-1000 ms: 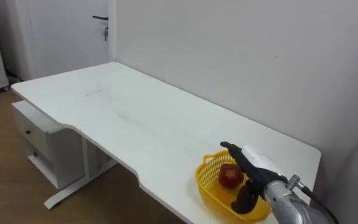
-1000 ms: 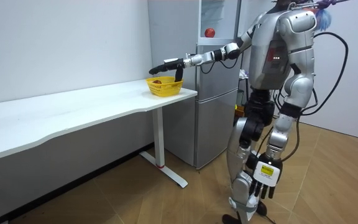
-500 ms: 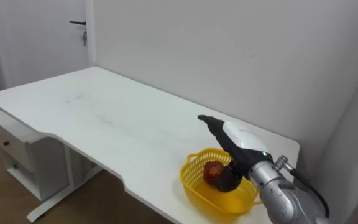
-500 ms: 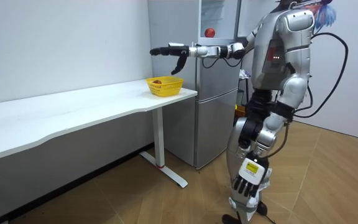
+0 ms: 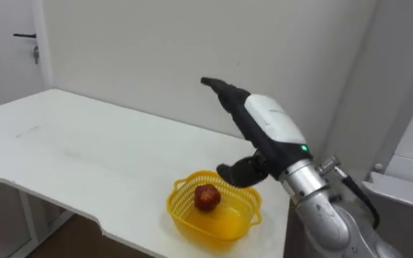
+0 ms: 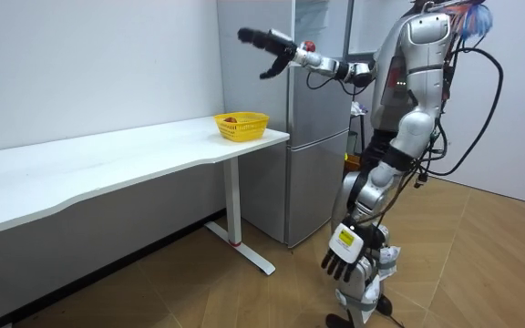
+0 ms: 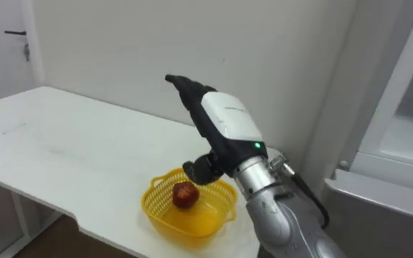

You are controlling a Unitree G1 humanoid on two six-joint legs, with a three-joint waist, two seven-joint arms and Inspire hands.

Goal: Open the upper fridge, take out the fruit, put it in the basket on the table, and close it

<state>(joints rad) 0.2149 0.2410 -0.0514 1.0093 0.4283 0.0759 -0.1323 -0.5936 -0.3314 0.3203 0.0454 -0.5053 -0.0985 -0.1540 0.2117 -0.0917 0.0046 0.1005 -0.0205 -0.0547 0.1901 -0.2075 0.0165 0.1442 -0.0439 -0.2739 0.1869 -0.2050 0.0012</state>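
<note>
1. Eye views: the robot's right hand (image 5: pixel 264 125) hung high over the yellow mesh plastic basket (image 5: pixel 180 212), fingers straight, holding nothing; the round red fruit (image 5: pixel 206 196) lay inside that basket, on the long white table (image 5: pixel 84 150).
2. Room view: the robot stood beside the tall grey fridge (image 6: pixel 322 155); its left hand (image 6: pixel 340 262) hung by its leg, fingers loose.

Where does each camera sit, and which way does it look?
Left eye view: on the robot's head, looking down at the white table and yellow basket; its raised right hand shows.
Right eye view: just beside it, same scene, same hand.
Room view: across the room, facing the whole robot by the fridge.
Shared: all three see the basket.
</note>
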